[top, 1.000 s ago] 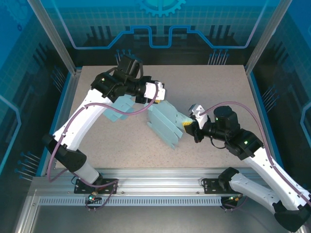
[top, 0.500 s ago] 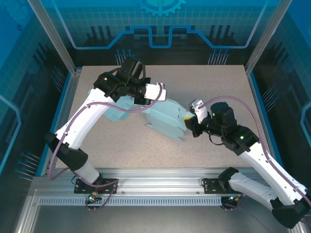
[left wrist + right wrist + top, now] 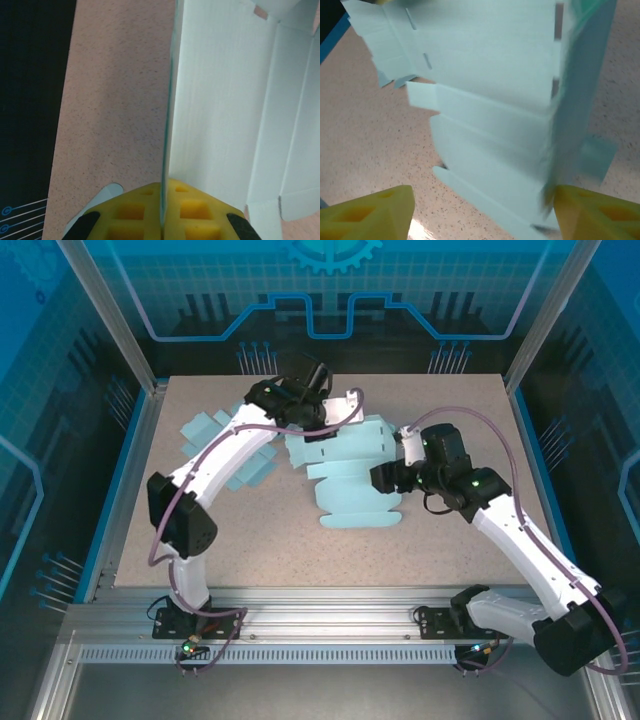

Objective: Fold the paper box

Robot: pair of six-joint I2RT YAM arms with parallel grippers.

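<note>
The paper box (image 3: 352,485) is a pale blue, creased flat blank, spread out over the middle of the table (image 3: 450,390). My left gripper (image 3: 340,423) holds its far edge. In the left wrist view the yellow fingers (image 3: 197,207) are shut on the thin upright edge of the sheet (image 3: 220,100). My right gripper (image 3: 386,480) is at the blank's right side. In the right wrist view its yellow fingers (image 3: 370,215) stand wide open, with the blank (image 3: 490,100) lying between and beyond them. A blurred flap hangs beside the right finger.
More pale blue blanks (image 3: 212,430) lie on the table's left side, partly under the left arm. Metal posts and blue walls close in the table. The aluminium rail (image 3: 320,605) runs along the near edge.
The right gripper has opened and let go of the blank. The left arm swung toward the back right with the sheet, which now lies flatter and wider.
</note>
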